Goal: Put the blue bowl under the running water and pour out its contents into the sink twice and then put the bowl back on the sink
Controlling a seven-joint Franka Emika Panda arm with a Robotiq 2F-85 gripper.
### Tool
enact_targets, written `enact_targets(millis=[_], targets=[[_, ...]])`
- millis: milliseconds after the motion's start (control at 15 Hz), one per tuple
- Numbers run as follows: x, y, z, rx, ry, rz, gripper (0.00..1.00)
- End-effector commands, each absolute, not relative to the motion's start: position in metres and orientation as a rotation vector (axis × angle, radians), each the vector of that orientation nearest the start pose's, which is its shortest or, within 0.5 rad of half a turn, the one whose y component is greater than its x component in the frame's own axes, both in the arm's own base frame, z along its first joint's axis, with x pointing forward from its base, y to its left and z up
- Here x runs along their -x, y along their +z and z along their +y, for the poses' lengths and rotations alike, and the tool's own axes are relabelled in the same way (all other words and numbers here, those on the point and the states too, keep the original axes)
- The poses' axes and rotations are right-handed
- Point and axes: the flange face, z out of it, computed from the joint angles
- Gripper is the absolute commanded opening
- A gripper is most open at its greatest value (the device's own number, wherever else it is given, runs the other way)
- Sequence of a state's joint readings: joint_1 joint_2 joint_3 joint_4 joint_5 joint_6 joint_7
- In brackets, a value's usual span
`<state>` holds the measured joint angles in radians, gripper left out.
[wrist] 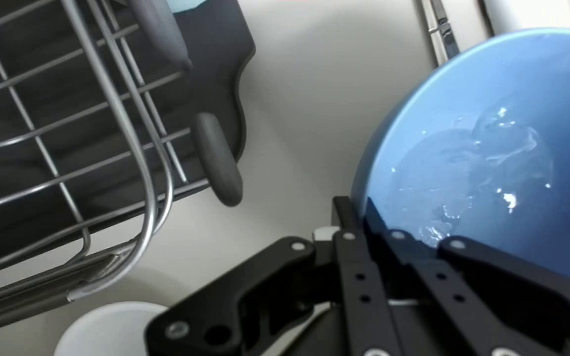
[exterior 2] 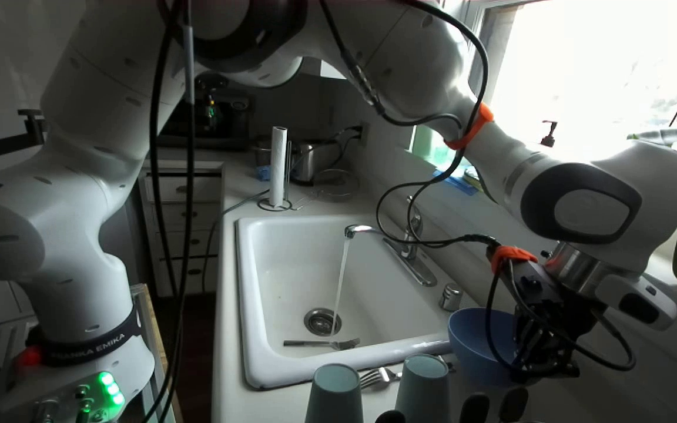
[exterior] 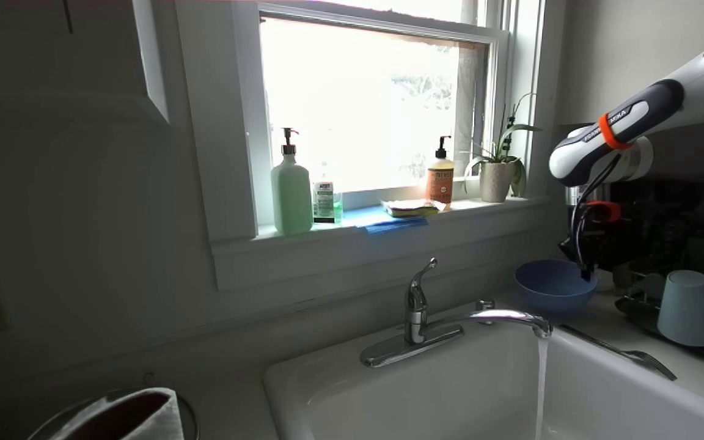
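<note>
The blue bowl (exterior: 552, 294) is beside the far corner of the white sink (exterior: 474, 391), by the wall. It also shows in an exterior view (exterior 2: 472, 343). In the wrist view the bowl (wrist: 468, 168) looks upright, with some clear water at its bottom. My gripper (wrist: 356, 210) is shut on the bowl's rim, one finger outside and one inside. The fingertips are partly hidden in an exterior view (exterior: 585, 274). I cannot tell whether the bowl's base touches the counter. The running water (exterior: 541, 385) falls from the chrome faucet (exterior: 486, 316) into the sink, away from the bowl.
A wire dish rack (wrist: 131, 113) stands beside the bowl. Upside-down pale cups (exterior 2: 337, 390) stand near it. A fork (exterior: 639, 357) lies on the counter by the sink edge, another fork (exterior 2: 324, 343) in the sink. A plant pot (exterior: 494, 181) stands on the windowsill.
</note>
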<state>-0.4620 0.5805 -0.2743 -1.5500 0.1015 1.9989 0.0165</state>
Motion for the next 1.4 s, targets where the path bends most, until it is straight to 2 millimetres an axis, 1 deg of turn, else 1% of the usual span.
enact_targets(millis=[0,67,133,200,267,400,467,600,667,933,1000,1133,1333], targets=[[-0.542,0.301,-0.449,2.907,0.22,1.213,0.01],[-0.544,0.297,-0.451,2.908,0.225,1.218,0.01],[-0.547,0.293,-0.451,2.913,0.235,1.223,0.03],[-0.548,0.288,-0.452,2.916,0.239,1.227,0.21],[-0.55,0.284,-0.451,2.92,0.243,1.229,0.3],[-0.554,0.284,-0.449,2.929,0.245,1.221,0.43],[-0.556,0.287,-0.446,2.934,0.242,1.21,0.49],[-0.559,0.299,-0.434,2.948,0.237,1.174,0.63],[-0.56,0.307,-0.427,2.958,0.233,1.156,0.71],[-0.561,0.332,-0.396,3.01,0.247,1.094,0.97],[-0.56,0.34,-0.387,3.02,0.247,1.08,1.0],[-0.555,0.354,-0.369,3.045,0.219,1.039,1.0],[-0.537,0.374,-0.337,3.061,0.257,0.921,1.0]])
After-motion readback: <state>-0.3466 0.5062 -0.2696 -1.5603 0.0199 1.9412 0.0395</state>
